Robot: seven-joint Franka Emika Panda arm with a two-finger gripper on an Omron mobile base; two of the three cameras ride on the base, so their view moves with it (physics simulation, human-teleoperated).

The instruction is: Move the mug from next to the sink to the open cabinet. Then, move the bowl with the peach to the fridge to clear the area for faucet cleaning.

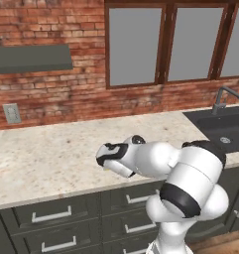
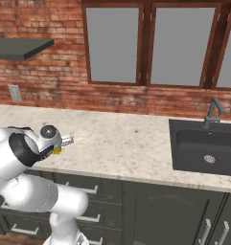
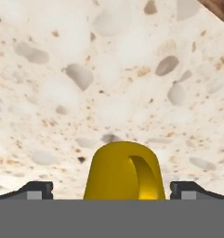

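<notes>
Here I hold the gripper (image 3: 111, 190) wide open, one finger either side of the small bright yellow mug (image 3: 124, 171) on the speckled stone worktop (image 3: 108, 69), ready to grasp.

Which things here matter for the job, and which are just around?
Job:
- mug, between the open hand's fingertips
- sink
- faucet

Just around:
- counter
- wall shelf
- outlet
- windows
- drawers

Yellow mug (image 3: 124, 171) on speckled counter (image 3: 108, 69)
</notes>
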